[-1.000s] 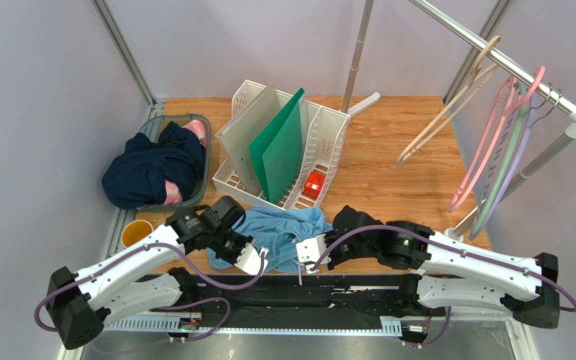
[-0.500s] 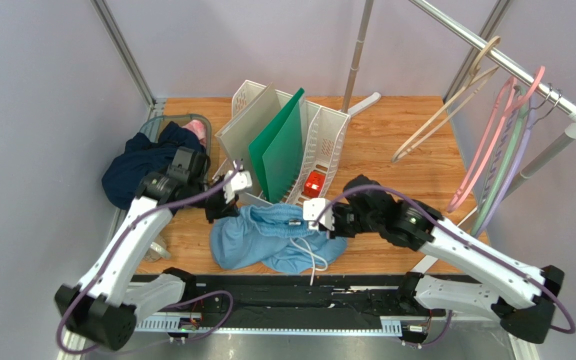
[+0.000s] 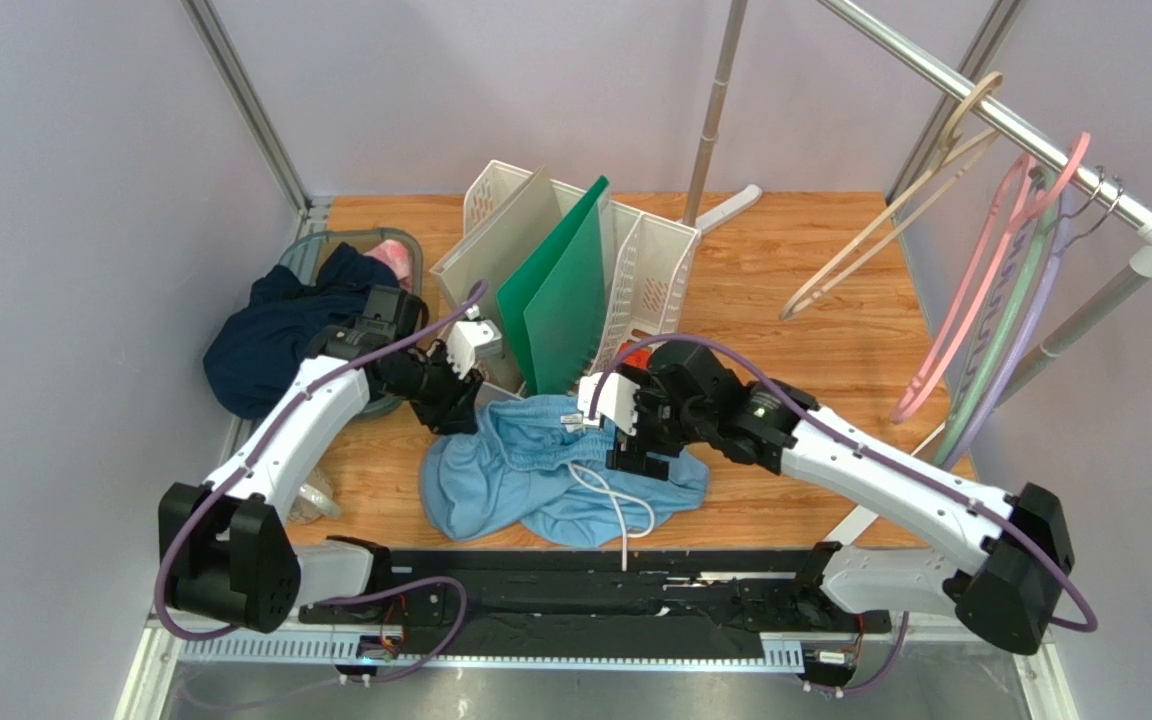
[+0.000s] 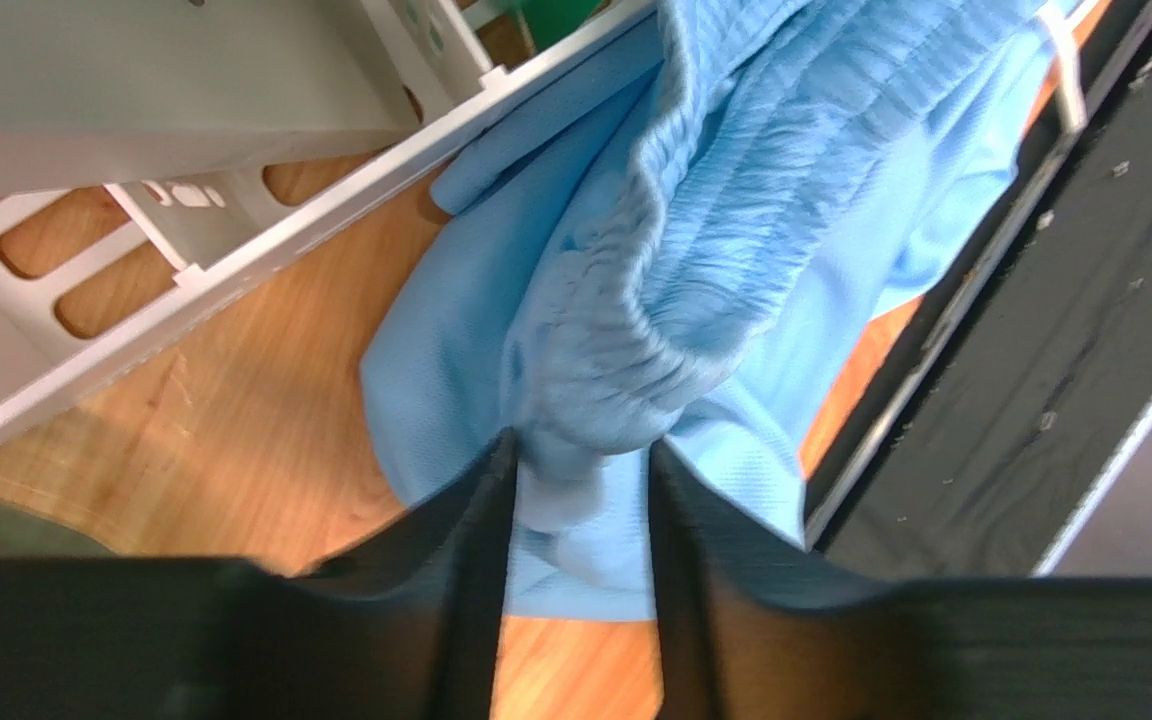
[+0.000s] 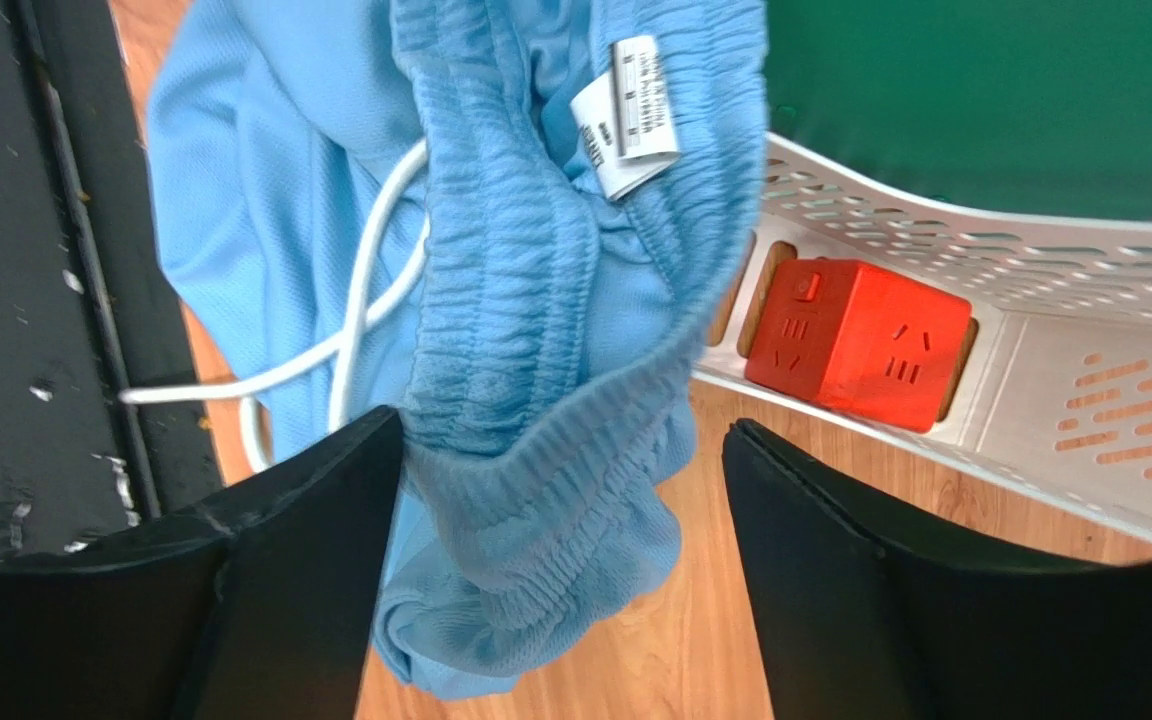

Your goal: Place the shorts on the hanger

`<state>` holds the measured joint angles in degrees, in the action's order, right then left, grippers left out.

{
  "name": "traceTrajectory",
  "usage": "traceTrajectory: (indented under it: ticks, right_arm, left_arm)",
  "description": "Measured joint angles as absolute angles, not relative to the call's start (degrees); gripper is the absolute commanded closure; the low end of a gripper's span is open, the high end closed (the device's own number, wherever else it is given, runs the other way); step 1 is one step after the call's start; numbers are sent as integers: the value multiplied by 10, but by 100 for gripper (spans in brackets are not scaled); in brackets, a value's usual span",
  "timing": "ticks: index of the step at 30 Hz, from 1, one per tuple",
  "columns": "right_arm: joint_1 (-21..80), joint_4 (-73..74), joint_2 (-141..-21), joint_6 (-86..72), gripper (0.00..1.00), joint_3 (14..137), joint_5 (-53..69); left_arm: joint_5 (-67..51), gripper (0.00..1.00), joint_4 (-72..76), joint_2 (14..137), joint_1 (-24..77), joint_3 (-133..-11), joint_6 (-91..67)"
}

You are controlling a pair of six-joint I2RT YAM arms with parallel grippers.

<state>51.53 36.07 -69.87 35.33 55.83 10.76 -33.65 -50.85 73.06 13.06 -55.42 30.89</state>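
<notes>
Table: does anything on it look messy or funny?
Yes. The shorts lie crumpled in a heap against the white rack, and their white drawstring trails loose toward the near edge. At the left, a dark garment spills over the rim of its basket.

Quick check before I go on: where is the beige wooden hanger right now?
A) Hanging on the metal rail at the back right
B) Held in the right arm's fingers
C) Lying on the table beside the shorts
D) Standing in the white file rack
A: the hanger hangs by its hook on the rail, up off the table, while the shorts lie in front of the file rack.
</notes>
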Motion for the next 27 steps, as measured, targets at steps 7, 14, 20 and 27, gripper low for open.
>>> traceTrajectory:
  ticks: [7,14,20,27]
  right_arm:
    - [558,432,-595,342,14,630,105]
    - [573,521,-548,326,11,800,98]
    - [563,562,-522,295,2,913,76]
    - [437,558,-520,229,5,1071,76]
  left_arm:
    - [-376,32,-545,639,130,-565,314]
    - [-407,31,-587,567,130,-672,307]
    - [-412,31,-589,586,163,-822,269]
    - [-339,20,-542,705,346,-1046,197]
